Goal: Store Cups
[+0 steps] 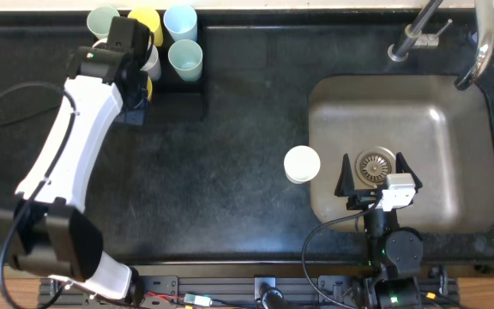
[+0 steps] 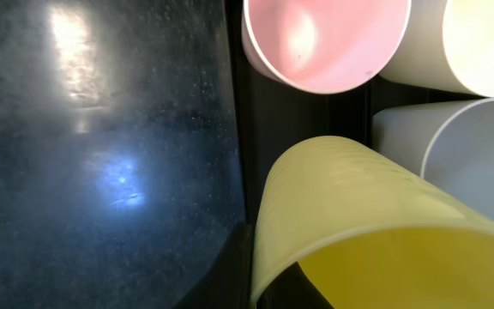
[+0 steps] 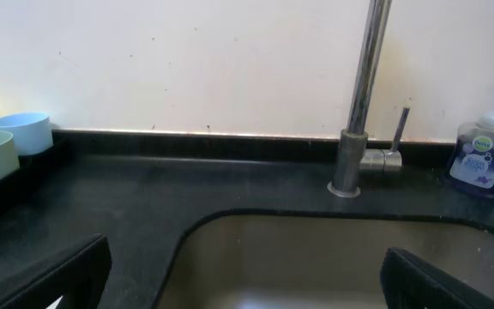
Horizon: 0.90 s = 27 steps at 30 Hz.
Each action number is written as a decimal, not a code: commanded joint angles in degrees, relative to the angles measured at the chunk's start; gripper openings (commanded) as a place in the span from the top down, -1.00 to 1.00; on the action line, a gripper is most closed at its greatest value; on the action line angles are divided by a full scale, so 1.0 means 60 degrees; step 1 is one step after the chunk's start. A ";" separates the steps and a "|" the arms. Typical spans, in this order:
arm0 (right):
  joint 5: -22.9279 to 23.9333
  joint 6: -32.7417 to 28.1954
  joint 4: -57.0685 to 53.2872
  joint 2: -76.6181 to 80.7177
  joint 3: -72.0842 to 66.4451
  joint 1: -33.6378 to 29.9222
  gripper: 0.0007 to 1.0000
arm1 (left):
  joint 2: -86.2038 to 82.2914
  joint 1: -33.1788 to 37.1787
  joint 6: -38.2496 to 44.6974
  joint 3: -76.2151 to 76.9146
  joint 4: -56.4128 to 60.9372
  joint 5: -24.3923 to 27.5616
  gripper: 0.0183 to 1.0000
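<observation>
Where black countertop (image 1: pixel 230 172) meets white wall (image 3: pixel 230 60), racked cups (image 1: pixel 185 56), sink (image 1: pixel 453 129), faucet (image 3: pixel 363 94).

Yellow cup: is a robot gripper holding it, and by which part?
Likely yes: the left gripper seems to hold the tilted yellow cup; which part cannot be told. The right gripper holds nothing.

The surface (image 1: pixel 230 163) looks like dark speckled stone, polished enough to mirror lamp glare. At right, the sink (image 1: pixel 453 112) is brushed metal with a dull sheen, and the tap (image 3: pixel 364 94) is bright, mirror-smooth metal. The yellow cup (image 2: pixel 358 215) and pink cup (image 2: pixel 324 43) are smooth satin plastic. The soap bottle (image 3: pixel 483 159) is clear, glossy plastic.
</observation>
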 commanded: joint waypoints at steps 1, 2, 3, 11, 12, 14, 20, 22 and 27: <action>0.0040 0.0102 0.0051 -0.0102 -0.0124 -0.0047 -1.00 | 0.0554 0.0164 -0.0280 -0.0025 0.0255 0.0379 0.96; 0.0040 0.0102 0.0051 -0.0102 -0.0124 -0.0047 -0.99 | 0.0605 0.0171 -0.0280 -0.0025 0.0273 0.0393 0.96; 0.0040 0.0102 0.0051 -0.0102 -0.0124 -0.0047 -0.99 | 0.0652 0.0182 -0.0280 -0.0025 0.0291 0.0393 0.96; 0.0040 0.0102 0.0051 -0.0102 -0.0124 -0.0047 -1.00 | 0.1082 0.0404 -0.0277 -0.0025 0.0302 0.0648 0.96; 0.0040 0.0102 0.0051 -0.0102 -0.0124 -0.0047 -0.99 | 0.1122 0.0437 -0.0277 -0.0025 0.0302 0.0648 0.96; 0.0040 0.0102 0.0051 -0.0102 -0.0124 -0.0047 -0.99 | 0.1169 0.0492 -0.0277 -0.0025 0.0317 0.0652 0.96; 0.0040 0.0102 0.0051 -0.0102 -0.0124 -0.0047 -1.00 | 0.1191 0.0517 -0.0277 -0.0029 0.0470 0.0692 0.96; 0.0040 0.0102 0.0051 -0.0102 -0.0124 -0.0047 -0.99 | 0.1242 0.0517 -0.0277 -0.0029 0.0477 0.0718 0.96; 0.0040 0.0102 0.0051 -0.0102 -0.0124 -0.0047 -0.99 | 0.1606 0.0517 -0.0237 -0.0029 0.0528 0.0911 0.96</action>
